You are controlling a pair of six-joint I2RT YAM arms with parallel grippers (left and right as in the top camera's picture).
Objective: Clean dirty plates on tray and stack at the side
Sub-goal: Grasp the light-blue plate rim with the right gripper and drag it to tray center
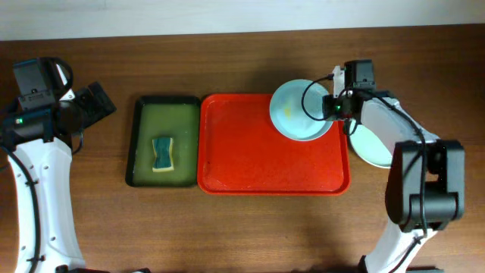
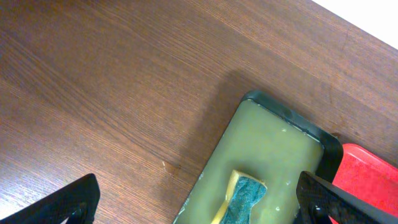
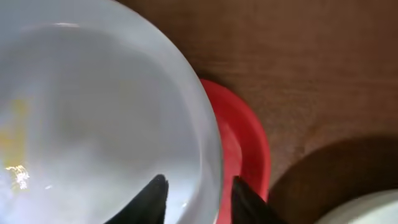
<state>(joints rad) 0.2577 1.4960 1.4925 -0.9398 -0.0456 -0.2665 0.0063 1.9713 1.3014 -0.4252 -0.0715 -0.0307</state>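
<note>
A pale blue plate [image 1: 297, 114] with a small yellow smear sits at the far right corner of the red tray [image 1: 250, 163], overhanging its back rim. My right gripper [image 1: 334, 107] is closing on that plate's right edge. In the right wrist view the plate [image 3: 93, 112] fills the left side. The gripper [image 3: 200, 182] is narrowed across the rim, one finger over the inside and one outside against the tray [image 3: 249, 146]. A second pale plate [image 1: 370, 144] lies on the table right of the tray. My left gripper [image 1: 102, 102] hangs wide open at the far left, holding nothing [image 2: 196, 190].
A black-rimmed green tray [image 1: 163, 114] holds a blue and yellow sponge [image 1: 162, 154], just left of the red tray. The left wrist view shows that tray [image 2: 273, 137] and sponge [image 2: 244, 199] below the open fingers. My right arm crosses over the second plate.
</note>
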